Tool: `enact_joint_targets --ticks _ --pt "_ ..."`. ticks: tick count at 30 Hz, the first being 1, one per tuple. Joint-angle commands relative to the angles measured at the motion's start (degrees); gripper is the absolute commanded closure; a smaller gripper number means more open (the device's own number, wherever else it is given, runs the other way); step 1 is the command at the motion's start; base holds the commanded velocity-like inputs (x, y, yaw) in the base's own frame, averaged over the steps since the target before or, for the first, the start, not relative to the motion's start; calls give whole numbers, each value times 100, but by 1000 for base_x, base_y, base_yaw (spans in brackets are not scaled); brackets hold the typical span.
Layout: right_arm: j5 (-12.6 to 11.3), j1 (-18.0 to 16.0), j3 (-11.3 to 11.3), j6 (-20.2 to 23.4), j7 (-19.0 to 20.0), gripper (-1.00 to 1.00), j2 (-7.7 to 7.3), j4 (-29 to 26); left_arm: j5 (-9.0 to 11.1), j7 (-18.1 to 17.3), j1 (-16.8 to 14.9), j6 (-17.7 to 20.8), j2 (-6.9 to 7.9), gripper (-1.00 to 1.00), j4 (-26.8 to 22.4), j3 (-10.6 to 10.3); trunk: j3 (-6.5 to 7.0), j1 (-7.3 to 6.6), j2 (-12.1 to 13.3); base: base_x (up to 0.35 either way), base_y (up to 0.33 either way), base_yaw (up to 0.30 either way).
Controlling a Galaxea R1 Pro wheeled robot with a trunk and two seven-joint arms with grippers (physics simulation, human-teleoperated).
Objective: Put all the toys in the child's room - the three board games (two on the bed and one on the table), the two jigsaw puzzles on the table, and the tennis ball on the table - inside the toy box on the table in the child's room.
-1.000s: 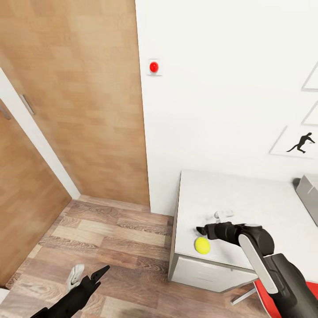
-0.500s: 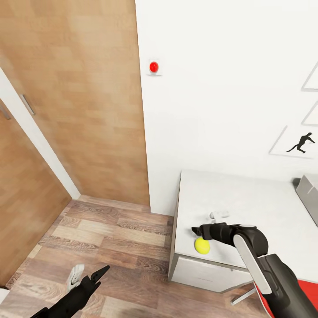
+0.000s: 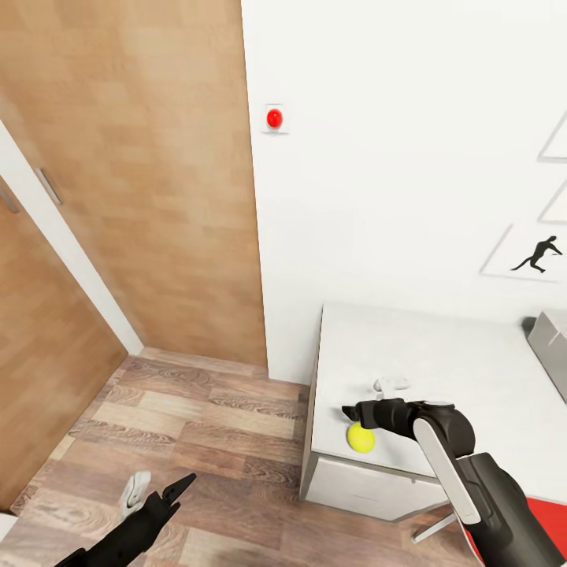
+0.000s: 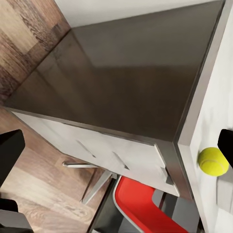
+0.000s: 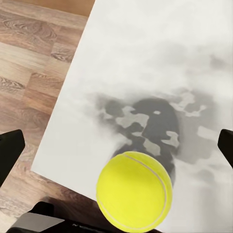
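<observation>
The small fuzzy yellow-green tennis ball (image 3: pixel 361 437) lies on the pale grey-white counter (image 3: pixel 441 362), close to its near left corner and just short of the front edge; in the right wrist view the ball (image 5: pixel 134 192) shows a curved white seam and sits over a mottled grey shadow on the counter top (image 5: pixel 145 73). The right hand (image 3: pixel 370 403) hovers directly above and just behind the ball, its black and white fingers spread wide and closed on nothing. The left hand (image 3: pixel 153 490) hangs low over the wood-plank floor (image 3: pixel 189 441), well apart from the counter, its two fingers parted and empty. In the left wrist view the ball (image 4: pixel 213 161) rests on the white top beside the counter's shadowed side panel, with a red chair seat (image 4: pixel 145 204) below. At the far right of the counter stands the corner of the light-grey toy box (image 3: pixel 551 342). On the white wall (image 3: pixel 394 157) are a red round button (image 3: pixel 274 119) and a black silhouette picture (image 3: pixel 535 256); a wooden door (image 3: pixel 134 173) stands left.
</observation>
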Motion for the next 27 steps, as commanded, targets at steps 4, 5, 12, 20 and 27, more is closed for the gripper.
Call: enact_joint_targets --ticks 4,5,12,20,27 --pt "-28 -5 8 20 -44 -100 0 -1 40 5 0 21 4 -100 -5 -4 -27 3 -10 0 0 0" --pt "-28 -5 8 20 -44 -100 0 -1 40 5 0 21 4 -100 -5 -4 -33 3 -10 0 0 0" --pt "-28 -5 1 20 -57 -100 1 3 40 5 0 21 4 -100 -5 -9 -85 3 -10 0 0 0" --pt "-28 -5 -4 20 -60 -100 2 4 40 5 0 21 4 -100 -5 -12 -156 3 -10 0 0 0" --pt "-22 -5 -2 20 -61 -100 2 5 40 5 0 21 4 -100 -4 -13 -220 3 -10 0 0 0"
